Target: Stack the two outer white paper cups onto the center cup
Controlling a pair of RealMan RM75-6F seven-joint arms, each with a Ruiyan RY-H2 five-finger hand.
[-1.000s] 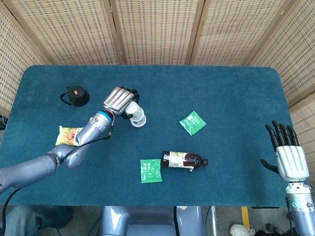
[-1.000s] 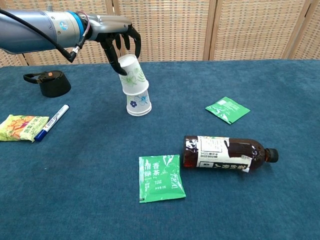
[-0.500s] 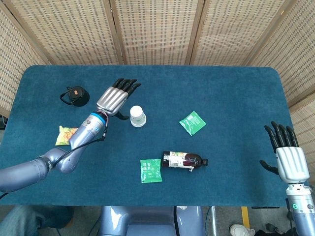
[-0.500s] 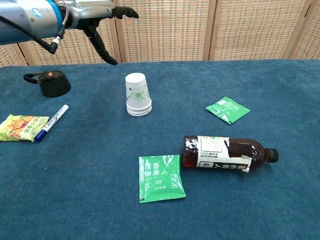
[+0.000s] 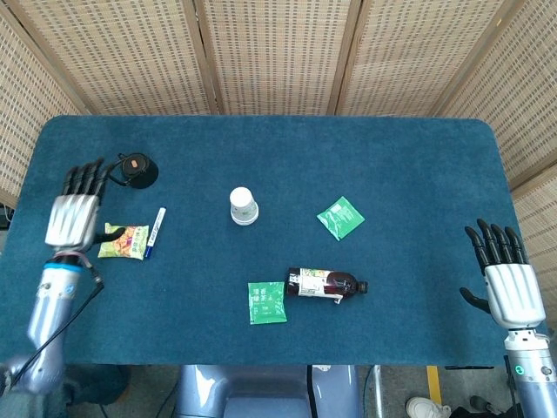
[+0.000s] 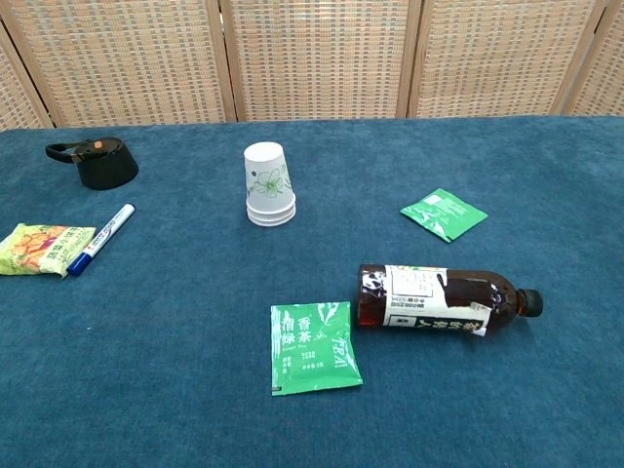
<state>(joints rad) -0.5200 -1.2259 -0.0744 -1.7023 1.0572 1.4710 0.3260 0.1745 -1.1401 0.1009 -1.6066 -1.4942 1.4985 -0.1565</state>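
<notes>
right arm (image 5: pixel 533 383) cut off – frame edge

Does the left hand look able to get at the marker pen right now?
Probably yes. The left hand hangs open near the table's left edge, the marker pen lies just beside the snack packet, and nothing stands between them.

The stack of cups (image 6: pixel 268 185) stands upside down near the middle of the bench (image 6: pixel 546 390); left of it lie a marker (image 6: pixel 100 238) and a snack packet (image 6: pixel 39 247) — touching — with a lid (image 6: pixel 97 164) behind them; right of the stack lies a sachet (image 6: pixel 444 214); in front, a bottle (image 6: pixel 444 300) lies on its side, a second sachet (image 6: pixel 313 346) just left of it.
</notes>
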